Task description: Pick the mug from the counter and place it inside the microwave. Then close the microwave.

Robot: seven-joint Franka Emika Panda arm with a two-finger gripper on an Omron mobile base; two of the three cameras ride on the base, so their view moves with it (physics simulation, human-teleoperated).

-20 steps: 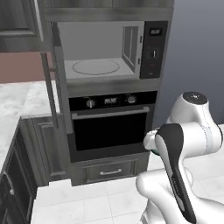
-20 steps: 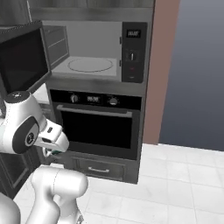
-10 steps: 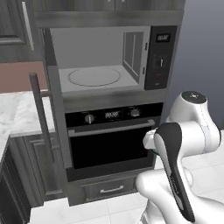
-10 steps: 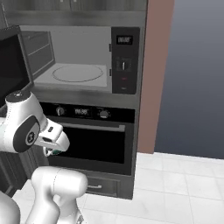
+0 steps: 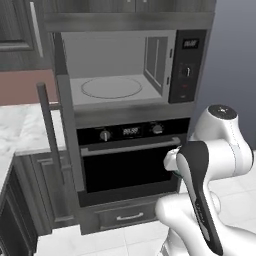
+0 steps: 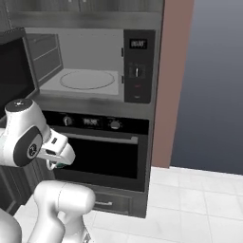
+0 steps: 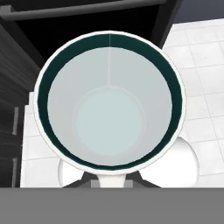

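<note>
Presently the jaws are closed on the mug (image 7: 109, 107), held low before the oven (image 5: 131, 160), below the open microwave (image 5: 120, 75); rigid, light, probably slippery, so handle grip seems right.

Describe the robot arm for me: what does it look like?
The arm is made of thick, rounded, glossy white segments with a dark grey band along one link and dark round caps at the joints. No loose cables can be made out.

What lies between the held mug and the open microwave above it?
The oven's knob panel and handle, per the right base view; the mug hangs low before the oven, the microwave stands above.
</note>
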